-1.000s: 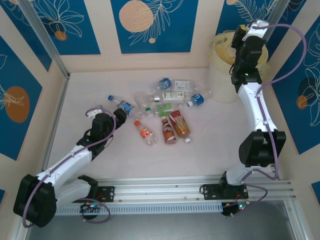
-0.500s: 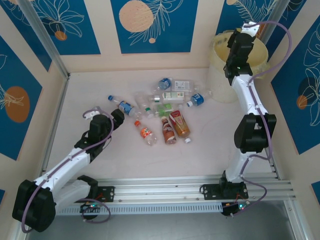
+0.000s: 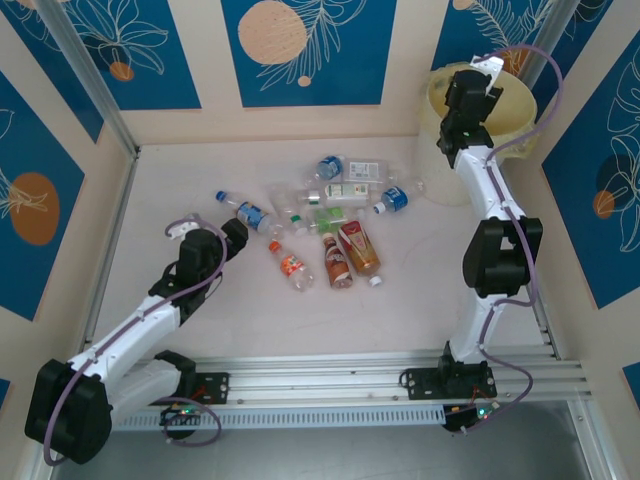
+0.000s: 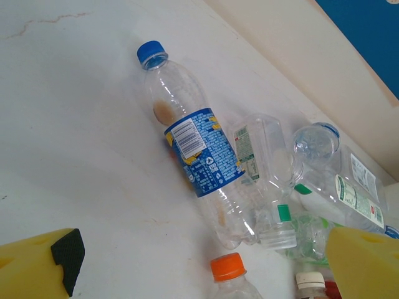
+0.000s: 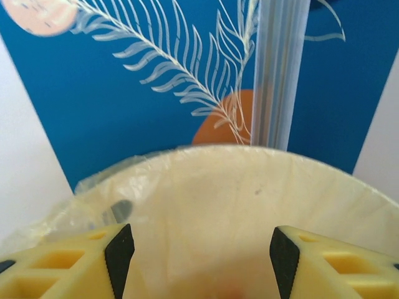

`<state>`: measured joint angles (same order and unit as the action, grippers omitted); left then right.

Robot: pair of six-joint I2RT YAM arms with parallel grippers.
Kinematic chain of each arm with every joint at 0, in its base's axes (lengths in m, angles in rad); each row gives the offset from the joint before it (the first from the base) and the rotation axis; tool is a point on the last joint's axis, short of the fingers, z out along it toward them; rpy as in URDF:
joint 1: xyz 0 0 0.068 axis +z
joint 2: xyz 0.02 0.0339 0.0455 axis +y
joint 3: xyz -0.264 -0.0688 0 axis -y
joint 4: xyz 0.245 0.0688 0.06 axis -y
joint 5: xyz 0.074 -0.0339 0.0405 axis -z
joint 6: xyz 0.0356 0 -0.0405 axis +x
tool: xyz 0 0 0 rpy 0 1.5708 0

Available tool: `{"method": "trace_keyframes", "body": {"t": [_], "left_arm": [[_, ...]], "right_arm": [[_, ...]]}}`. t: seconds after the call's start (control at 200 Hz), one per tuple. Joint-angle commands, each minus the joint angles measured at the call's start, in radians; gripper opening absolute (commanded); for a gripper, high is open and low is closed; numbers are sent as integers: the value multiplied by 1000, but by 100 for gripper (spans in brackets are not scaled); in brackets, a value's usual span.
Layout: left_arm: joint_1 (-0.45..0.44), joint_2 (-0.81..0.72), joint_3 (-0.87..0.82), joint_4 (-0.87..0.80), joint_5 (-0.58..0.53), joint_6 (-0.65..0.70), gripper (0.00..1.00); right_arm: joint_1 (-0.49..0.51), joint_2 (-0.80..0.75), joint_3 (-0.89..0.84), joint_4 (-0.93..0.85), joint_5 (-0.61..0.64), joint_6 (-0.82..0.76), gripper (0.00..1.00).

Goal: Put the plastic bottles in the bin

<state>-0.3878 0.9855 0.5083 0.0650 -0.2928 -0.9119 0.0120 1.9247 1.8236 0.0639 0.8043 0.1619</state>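
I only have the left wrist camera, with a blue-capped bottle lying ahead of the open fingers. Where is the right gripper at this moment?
Observer: The right gripper hangs over the bin in the far right corner, jaws apart with nothing between them.
Operator: What does the orange cap at the bottom of my picture belong to?
Observer: A clear bottle with an orange-red label, lying on the near left side of the pile, its cap pointing away from the arm bases.
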Motion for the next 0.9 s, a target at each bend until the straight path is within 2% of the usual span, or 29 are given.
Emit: {"method": "trace_keyframes", "body": {"t": [0.0, 0.14, 0.205, 0.225, 0.235, 0.45, 0.57, 0.71, 0.775, 0.895], "left_arm": [[14, 9, -10, -10, 1, -17, 100], [15, 21, -8, -13, 4, -23, 100], [16, 27, -7, -13, 8, -25, 100], [15, 30, -6, -12, 10, -24, 100], [15, 31, -5, -13, 10, -24, 100], [18, 48, 2, -19, 18, -25, 100], [19, 57, 6, -22, 28, -22, 100], [23, 80, 24, -47, 35, -14, 100], [24, 92, 27, -48, 39, -17, 100], [29, 107, 37, -51, 46, -15, 100]], "right_arm": [[-16, -46, -16, -54, 6, 109, 64], [-17, -70, -22, -59, -13, 118, 72], [-17, -87, -32, -60, -27, 128, 86], [-17, -90, -37, -59, -32, 132, 98], [-17, -94, -40, -59, -34, 133, 100], [-11, -166, -104, -22, -95, 150, 99], [-10, -215, -137, -7, -179, 121, 99], [-8, -292, -167, -89, -327, 66, 100], [-8, -343, -193, -148, -437, 32, 100], [-9, -424, -214, -366, -629, -11, 99]]}}
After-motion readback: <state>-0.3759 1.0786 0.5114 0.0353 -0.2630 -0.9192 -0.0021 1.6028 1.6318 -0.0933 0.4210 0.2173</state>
